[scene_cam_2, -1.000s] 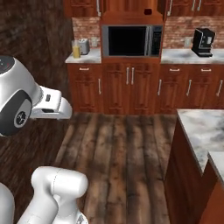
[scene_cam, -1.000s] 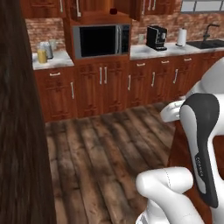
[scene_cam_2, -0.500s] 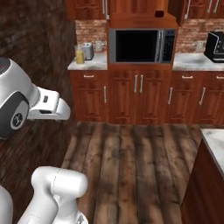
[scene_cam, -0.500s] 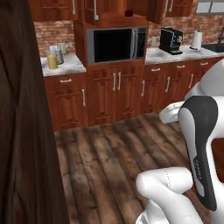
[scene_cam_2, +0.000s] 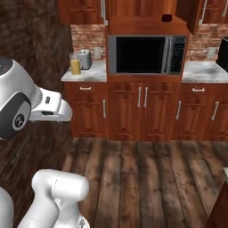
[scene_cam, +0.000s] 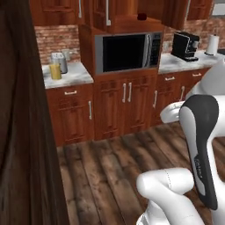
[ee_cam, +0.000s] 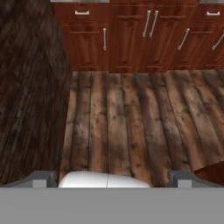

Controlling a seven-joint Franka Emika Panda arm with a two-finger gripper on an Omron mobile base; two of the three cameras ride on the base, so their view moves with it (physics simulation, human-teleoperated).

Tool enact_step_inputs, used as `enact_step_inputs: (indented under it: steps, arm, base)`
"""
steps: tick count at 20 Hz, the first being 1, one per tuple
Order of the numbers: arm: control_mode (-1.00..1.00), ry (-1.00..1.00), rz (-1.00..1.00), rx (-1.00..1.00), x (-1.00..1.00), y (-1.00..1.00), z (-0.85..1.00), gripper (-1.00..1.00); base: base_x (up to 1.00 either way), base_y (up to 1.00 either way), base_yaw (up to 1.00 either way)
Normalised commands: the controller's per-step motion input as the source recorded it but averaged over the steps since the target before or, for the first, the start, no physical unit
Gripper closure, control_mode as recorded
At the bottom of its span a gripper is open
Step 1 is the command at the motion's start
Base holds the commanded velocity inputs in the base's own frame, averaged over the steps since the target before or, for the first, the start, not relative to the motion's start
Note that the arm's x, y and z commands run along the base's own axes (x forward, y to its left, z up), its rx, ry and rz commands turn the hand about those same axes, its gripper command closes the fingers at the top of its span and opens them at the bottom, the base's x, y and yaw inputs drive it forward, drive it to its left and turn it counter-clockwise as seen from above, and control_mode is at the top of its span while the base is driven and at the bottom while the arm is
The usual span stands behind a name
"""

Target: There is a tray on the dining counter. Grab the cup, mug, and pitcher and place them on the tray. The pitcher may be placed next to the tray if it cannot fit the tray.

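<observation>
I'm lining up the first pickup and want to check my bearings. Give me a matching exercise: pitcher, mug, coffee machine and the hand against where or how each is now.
Things:
1. pitcher
2. mug
3. coffee machine
4. hand

Places or states:
a. on the ledge above the microwave
b. open, pointing down at the wooden floor
c. on the counter left of the microwave, beside the toaster
d. on the counter right of the microwave

Pairs: 1-c, 2-a, 3-d, 4-b
</observation>
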Motion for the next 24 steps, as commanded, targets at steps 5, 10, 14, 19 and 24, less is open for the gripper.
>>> enact_step_inputs:
  steps: [5, 10, 14, 19, 24]
  arm:
    - [1.00, 0.00, 0.00, 0.00, 0.00, 0.00, 0.00, -1.00]
    - [1.00, 0.00, 0.00, 0.00, 0.00, 0.00, 0.00, -1.00]
    - [1.00, 0.00, 0.00, 0.00, 0.00, 0.00, 0.00, -1.00]
    - [1.00, 0.00, 0.00, 0.00, 0.00, 0.00, 0.00, -1.00]
    - [1.00, 0.00, 0.00, 0.00, 0.00, 0.00, 0.00, -1.00]
  base:
    - [0.52, 0.00, 0.00]
    - [0.78, 0.00, 0.00]
    - [1.00, 0.00, 0.00]
    - [1.00, -0.13, 0.00]
    - [0.89, -0.47, 0.01]
